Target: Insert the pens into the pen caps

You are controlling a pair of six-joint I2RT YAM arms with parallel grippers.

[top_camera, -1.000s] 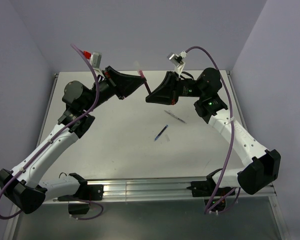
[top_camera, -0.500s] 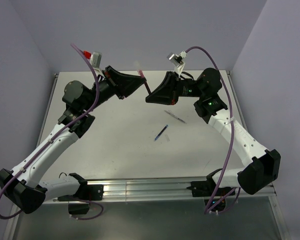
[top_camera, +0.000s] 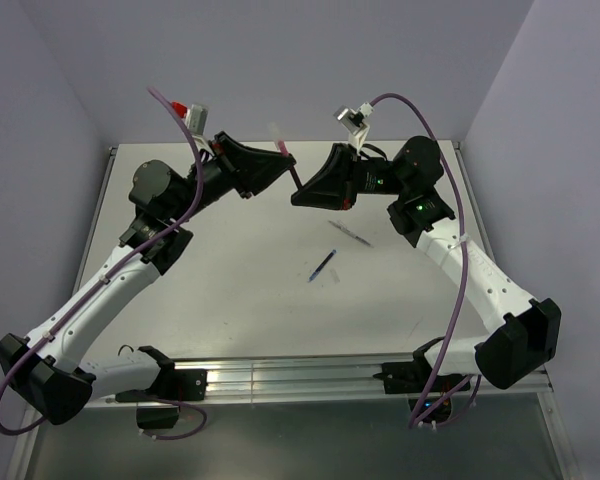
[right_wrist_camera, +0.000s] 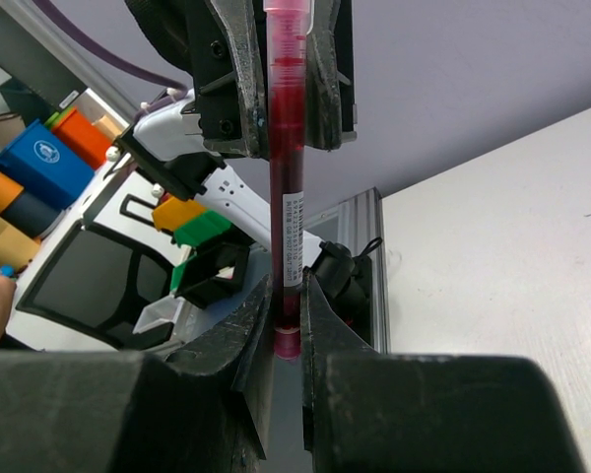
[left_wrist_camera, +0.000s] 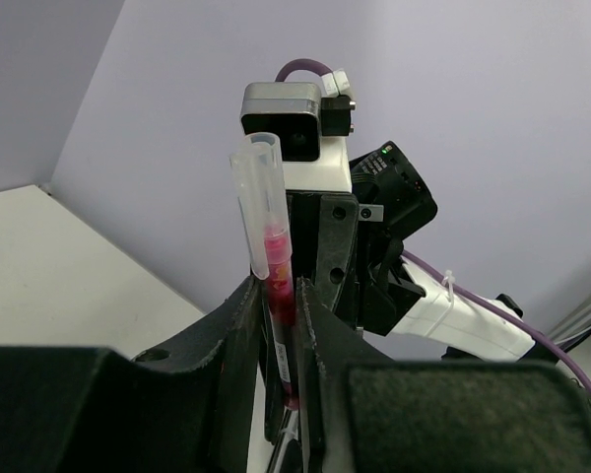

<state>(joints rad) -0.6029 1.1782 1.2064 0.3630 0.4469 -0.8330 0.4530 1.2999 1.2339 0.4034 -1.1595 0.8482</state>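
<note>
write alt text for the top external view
The left gripper and right gripper meet above a white table, only the right one clamped on a red pen with a translucent cap at its far end. A blue pen and a pale grey pen lie on the table.

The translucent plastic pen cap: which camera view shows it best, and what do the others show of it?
Left wrist view: the translucent plastic pen cap stands clear against the wall, over the red stick pen between the left gripper's fingers. Top external shows a faint pale smear; right wrist crops it at the frame's top.
</note>
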